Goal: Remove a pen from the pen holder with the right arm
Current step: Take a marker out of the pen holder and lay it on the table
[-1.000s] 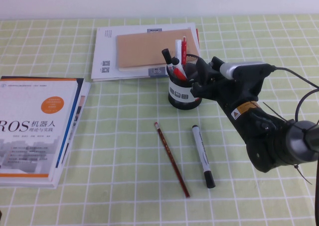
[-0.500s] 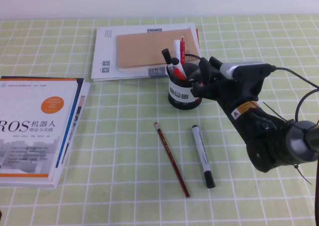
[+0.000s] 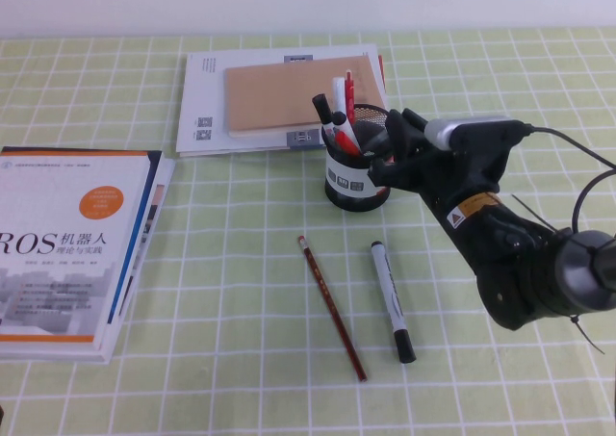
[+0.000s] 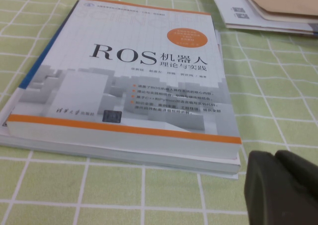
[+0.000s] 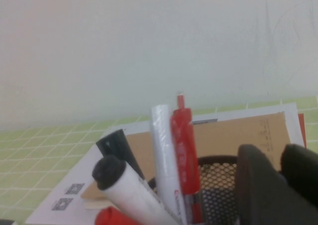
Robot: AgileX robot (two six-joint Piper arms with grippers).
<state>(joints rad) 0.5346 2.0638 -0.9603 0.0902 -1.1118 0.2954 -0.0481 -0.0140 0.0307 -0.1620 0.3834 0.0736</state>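
Sitting just beside the ROS book (image 4: 144, 86) at the near left, the left gripper (image 4: 280, 185) shows too little to tell open from closed. Farther in, a pencil (image 3: 331, 307) and a black marker (image 3: 393, 301) lie on the counter (image 3: 241, 263). Beyond them the right gripper (image 3: 380, 147) is at the pen holder's (image 3: 351, 181) right rim, its fingers (image 5: 258, 185) drawn nearly together with nothing visible between them. A red pen (image 3: 352, 97) stands inside the holder.

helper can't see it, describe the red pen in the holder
Find the black mesh pen holder mid-table, right claw beside it; left claw by the ROS book. The red pen stands tallest inside, slim and red beside a white pen.
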